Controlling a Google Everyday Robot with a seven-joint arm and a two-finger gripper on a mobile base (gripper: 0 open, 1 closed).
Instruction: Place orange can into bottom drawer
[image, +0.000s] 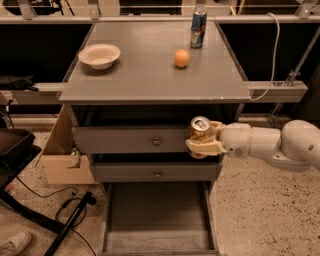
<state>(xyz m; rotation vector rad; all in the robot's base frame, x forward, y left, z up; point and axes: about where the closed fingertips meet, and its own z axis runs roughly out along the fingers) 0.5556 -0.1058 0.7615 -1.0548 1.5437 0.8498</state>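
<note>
My gripper (202, 140) is shut on the orange can (199, 131), which stands upright with its silver top showing. It hangs in front of the top knobbed drawer's right end, reaching in from the right. The bottom drawer (157, 240) is pulled open below, a wide shallow grey tray with nothing in it. The can is well above the drawer, over its right side.
On the cabinet top (150, 75) sit a white bowl (99, 55), a round orange fruit (182, 58) and a blue-silver can (198, 22). A cardboard box (62, 160) stands at the left. Cables and a black stand leg (70, 220) lie on the floor at the left.
</note>
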